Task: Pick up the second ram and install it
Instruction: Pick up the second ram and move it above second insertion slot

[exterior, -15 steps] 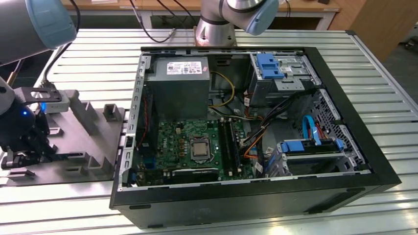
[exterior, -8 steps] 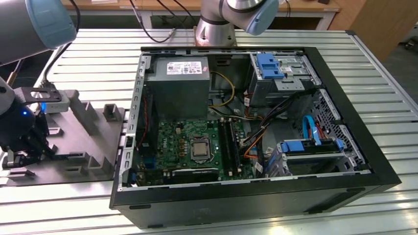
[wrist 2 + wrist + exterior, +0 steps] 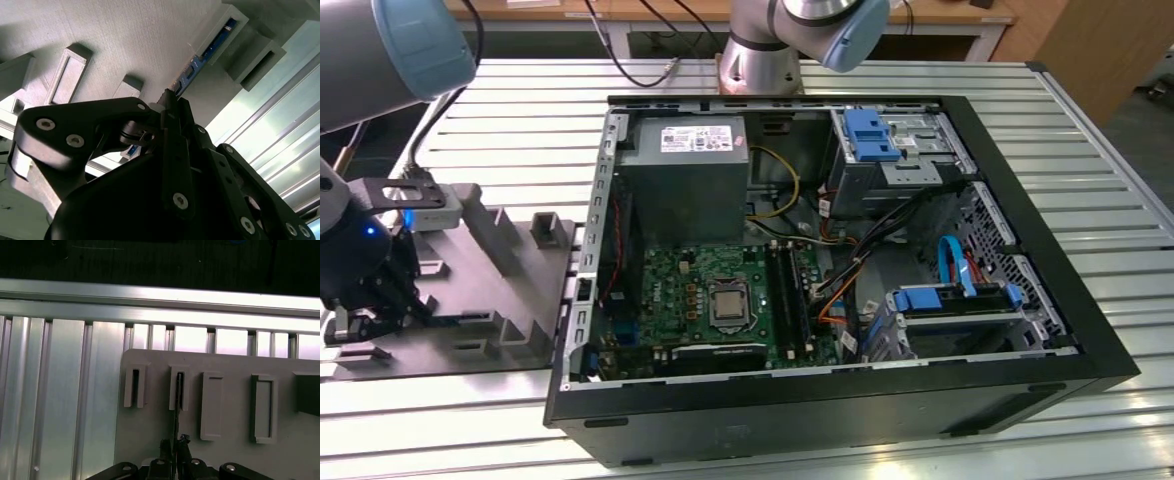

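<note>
The second ram (image 3: 202, 59) is a thin blue-green strip standing on edge in the slotted blocks of the grey plastic tray (image 3: 125, 35). In the first wrist view the second ram (image 3: 177, 407) appears edge-on, running from a tray slot down between my fingertips. My gripper (image 3: 167, 100) is shut on its middle, one black finger on each face. In the exterior view my gripper (image 3: 358, 322) hangs over the tray (image 3: 494, 290) at the exterior view's left, beside the open computer case (image 3: 854, 400). The gripper (image 3: 174, 444) sits low over the tray (image 3: 230, 370).
The open case holds a green motherboard (image 3: 707, 300) with dark memory slots (image 3: 787, 290), a grey power-supply box (image 3: 683, 170), cables and blue drive brackets (image 3: 958, 298). The tray's upright blocks (image 3: 550, 232) stand between my gripper and the case wall. A ribbed aluminium table (image 3: 520, 110) lies beneath.
</note>
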`<state>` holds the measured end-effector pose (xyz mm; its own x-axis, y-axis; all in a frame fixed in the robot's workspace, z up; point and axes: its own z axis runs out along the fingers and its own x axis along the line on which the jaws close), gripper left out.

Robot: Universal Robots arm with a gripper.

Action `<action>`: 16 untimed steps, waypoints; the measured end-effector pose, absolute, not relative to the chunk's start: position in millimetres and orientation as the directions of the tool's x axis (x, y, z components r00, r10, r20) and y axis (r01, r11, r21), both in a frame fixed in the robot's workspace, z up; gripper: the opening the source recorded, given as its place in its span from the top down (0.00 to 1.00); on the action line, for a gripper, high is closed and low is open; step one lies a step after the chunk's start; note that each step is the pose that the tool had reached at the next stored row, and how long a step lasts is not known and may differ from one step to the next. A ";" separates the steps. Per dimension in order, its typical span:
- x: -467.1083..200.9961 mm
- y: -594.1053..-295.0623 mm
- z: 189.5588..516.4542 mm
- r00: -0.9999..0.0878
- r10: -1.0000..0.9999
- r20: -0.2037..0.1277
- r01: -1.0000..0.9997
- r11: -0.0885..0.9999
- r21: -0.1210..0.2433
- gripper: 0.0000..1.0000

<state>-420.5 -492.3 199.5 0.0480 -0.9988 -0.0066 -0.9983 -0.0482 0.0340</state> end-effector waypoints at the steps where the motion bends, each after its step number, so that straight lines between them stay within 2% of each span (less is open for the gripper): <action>1: -420.6 -492.3 199.5 0.048 -0.999 -0.007 -0.998 -0.048 0.034 0.81; 2: -420.7 -492.3 199.5 0.048 -0.999 -0.007 -0.998 -0.049 0.034 0.81; 3: -420.8 -492.3 199.6 0.048 -0.999 -0.008 -0.998 -0.049 0.034 0.74; 16: -420.7 -494.8 199.5 0.049 -0.998 -0.037 -0.998 -0.051 0.031 0.74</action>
